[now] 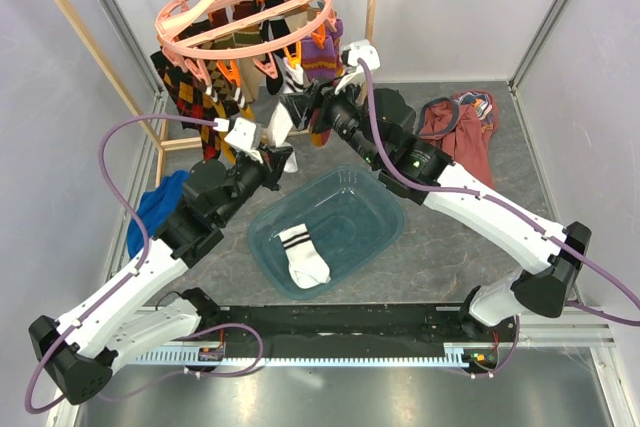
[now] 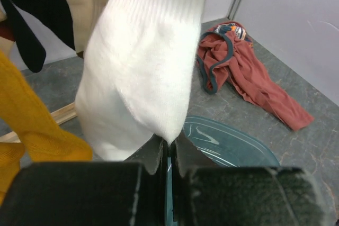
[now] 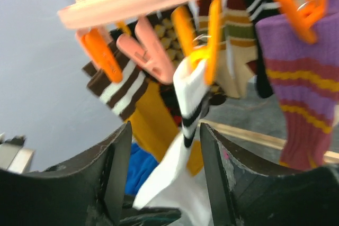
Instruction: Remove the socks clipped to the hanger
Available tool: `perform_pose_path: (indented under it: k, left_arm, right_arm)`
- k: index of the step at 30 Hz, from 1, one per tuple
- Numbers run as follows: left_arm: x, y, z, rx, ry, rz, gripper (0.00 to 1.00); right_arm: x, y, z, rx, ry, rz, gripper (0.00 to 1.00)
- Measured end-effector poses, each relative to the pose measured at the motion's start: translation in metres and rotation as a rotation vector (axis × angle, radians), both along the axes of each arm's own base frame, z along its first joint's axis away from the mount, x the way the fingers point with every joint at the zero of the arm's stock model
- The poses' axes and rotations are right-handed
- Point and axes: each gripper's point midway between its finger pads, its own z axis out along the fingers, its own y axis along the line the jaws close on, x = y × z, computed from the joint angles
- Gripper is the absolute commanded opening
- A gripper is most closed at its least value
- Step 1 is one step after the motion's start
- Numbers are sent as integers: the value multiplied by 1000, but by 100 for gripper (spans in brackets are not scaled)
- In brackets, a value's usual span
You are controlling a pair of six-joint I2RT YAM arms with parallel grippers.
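Note:
The salmon-pink ring hanger (image 1: 245, 7) hangs from the wooden rack, with several socks clipped under it. A white sock with black stripes (image 3: 193, 93) hangs from an orange clip (image 3: 204, 51). My left gripper (image 2: 169, 142) is shut on this sock's lower white end (image 2: 143, 78), below the hanger (image 1: 283, 157). My right gripper (image 3: 165, 130) is open just below the clips, its fingers on either side of the same sock (image 1: 278, 122). A purple striped sock (image 3: 302, 93), a mustard yellow sock (image 2: 32, 125) and a brown striped sock (image 3: 116, 86) hang nearby.
A teal plastic basin (image 1: 370, 202) sits between the arms with one white striped sock (image 1: 303, 252) in it. A maroon garment (image 1: 470, 132) lies at the right. A blue cloth (image 1: 155, 207) lies at the left. The wooden rack frame (image 1: 90, 47) stands behind.

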Motion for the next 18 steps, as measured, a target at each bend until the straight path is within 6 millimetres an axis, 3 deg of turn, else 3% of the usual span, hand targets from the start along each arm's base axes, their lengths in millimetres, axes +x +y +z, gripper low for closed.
perform_pose_path:
  k: [5, 9, 12, 14, 18]
  left_arm:
    - [-5, -3, 8, -18, -22, -31, 2]
    - [-7, -5, 8, -18, -23, -47, 2]
    - [-7, -5, 9, -20, -25, -49, 2]
    - [-8, -5, 10, -22, -28, -52, 2]
    - [-9, -5, 11, -24, -30, -55, 2]
  right_arm:
    - [9, -19, 17, -23, -8, -101, 71]
    - [15, -31, 54, -16, -63, -166, 73]
    - [19, -33, 70, -24, -94, -192, 76]
    - [22, -31, 73, -40, -111, -196, 77]
    - [31, -20, 62, -105, -122, -191, 81]
